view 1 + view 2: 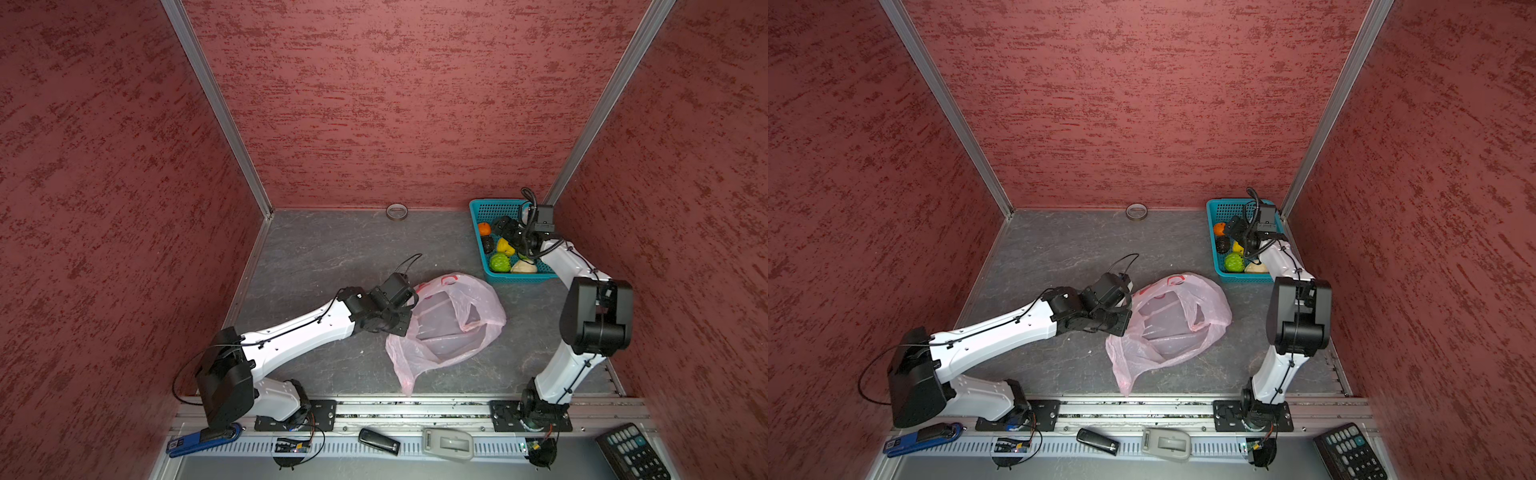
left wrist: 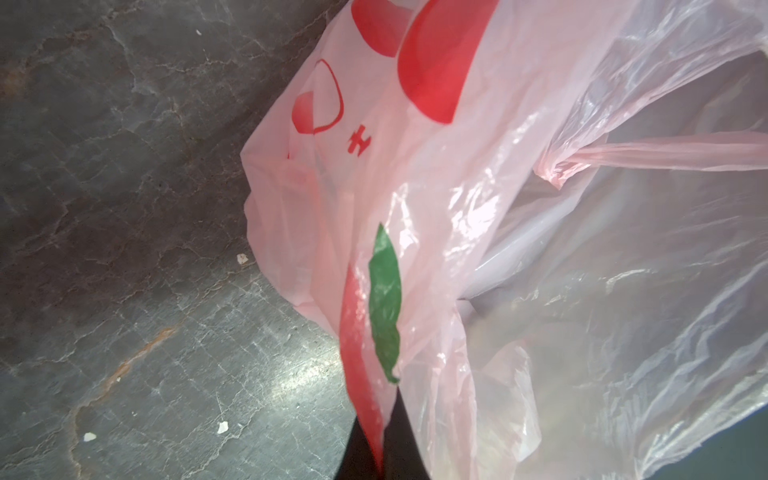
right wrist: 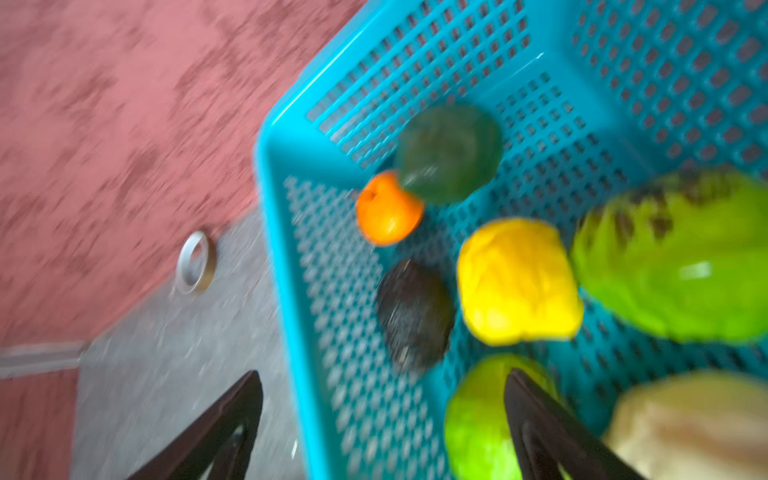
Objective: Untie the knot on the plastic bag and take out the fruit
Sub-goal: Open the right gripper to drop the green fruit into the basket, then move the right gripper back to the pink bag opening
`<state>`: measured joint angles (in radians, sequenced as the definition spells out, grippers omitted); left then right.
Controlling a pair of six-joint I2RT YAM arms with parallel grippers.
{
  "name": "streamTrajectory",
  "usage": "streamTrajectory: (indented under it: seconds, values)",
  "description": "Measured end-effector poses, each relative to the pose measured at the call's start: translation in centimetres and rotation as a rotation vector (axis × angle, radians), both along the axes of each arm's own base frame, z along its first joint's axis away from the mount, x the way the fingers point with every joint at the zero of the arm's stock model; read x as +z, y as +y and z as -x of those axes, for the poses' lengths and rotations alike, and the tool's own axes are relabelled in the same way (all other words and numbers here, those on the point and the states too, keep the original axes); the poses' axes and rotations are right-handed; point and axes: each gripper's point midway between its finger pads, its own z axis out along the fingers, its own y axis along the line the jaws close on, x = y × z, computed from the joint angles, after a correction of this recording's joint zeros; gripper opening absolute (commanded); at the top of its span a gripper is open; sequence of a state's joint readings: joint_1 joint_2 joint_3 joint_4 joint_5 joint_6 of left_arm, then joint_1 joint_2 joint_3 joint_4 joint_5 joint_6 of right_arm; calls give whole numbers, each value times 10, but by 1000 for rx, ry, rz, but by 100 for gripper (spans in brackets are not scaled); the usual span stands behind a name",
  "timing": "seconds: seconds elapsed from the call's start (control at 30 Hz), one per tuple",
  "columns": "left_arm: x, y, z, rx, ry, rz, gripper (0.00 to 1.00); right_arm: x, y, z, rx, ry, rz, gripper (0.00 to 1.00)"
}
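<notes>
While the left gripper [image 2: 380, 440] pinches the pink plastic bag [image 1: 446, 332] mid-table — mouth open — the right gripper [image 3: 382, 373] hangs spread wide, empty, over fruit [image 1: 499, 262] in the basket [image 1: 494, 210], far right.

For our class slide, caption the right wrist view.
Open right end effector over a teal basket of mixed fruit.

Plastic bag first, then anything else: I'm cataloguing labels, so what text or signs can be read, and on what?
No word reads clearly.
plastic bag: red print and a green leaf shape; one small red sign, not legible.
keypad device: key markings too small.
blue tool: label too small.
</notes>
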<state>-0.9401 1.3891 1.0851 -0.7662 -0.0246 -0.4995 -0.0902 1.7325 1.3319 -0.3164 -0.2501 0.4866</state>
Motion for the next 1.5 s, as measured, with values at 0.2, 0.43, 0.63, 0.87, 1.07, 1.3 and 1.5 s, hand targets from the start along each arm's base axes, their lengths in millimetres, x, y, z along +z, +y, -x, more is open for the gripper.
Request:
streamTrajectory:
  seconds: [0.2, 0.43, 0.63, 0.87, 1.07, 1.3, 1.5]
  values:
    - [5, -3, -3, -9, -11, 8, 0, 45, 68, 89, 237, -30, 53, 90]
    - [3, -4, -6, -18, -4, 2, 0, 58, 137, 190, 490, 9, 149, 89]
    - [3, -4, -6, -27, -1, 6, 0, 27, 154, 233, 570, 112, 282, 91]
    - [4, -4, -6, -30, -3, 7, 0, -22, 155, 238, 548, 262, 529, 95]
    - [13, -3, -5, -30, -21, 31, 0, -41, 135, 224, 449, 303, 750, 84]
    - [14, 2, -2, -29, -27, 39, 0, -40, 104, 199, 299, 284, 988, 58]
    - [12, 6, 0, -26, -25, 36, 0, -22, 88, 186, 215, 231, 1037, 17]
